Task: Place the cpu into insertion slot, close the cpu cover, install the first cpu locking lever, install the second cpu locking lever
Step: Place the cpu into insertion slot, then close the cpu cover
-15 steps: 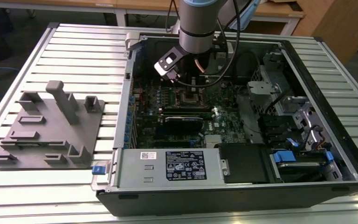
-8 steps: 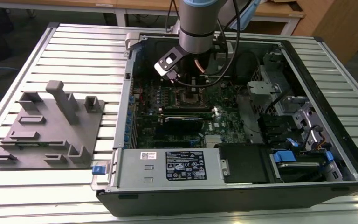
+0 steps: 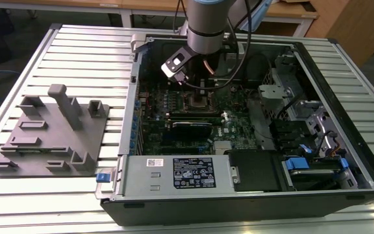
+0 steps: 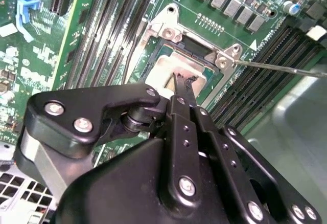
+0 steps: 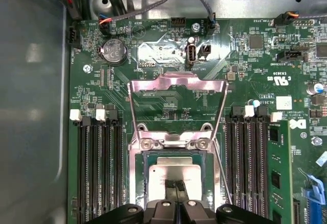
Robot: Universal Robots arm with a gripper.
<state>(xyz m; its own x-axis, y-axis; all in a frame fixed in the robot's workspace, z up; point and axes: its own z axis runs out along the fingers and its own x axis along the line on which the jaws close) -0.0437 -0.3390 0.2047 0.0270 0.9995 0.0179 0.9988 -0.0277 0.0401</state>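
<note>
Cpu (image 5: 158, 180): flat square with a matte silvery-grey top, lying in the insertion slot (image 5: 144, 157).
Slot: dark square frame on the green board, sitting under the arm (image 3: 205, 24) in the upper middle of the exterior view.
Cpu cover (image 5: 178, 82): thin, shiny metal frame, standing swung up off the slot.
Tool (image 5: 175, 184): slim black fingers are drawn almost fully together, tips touching the cpu's top.
</note>
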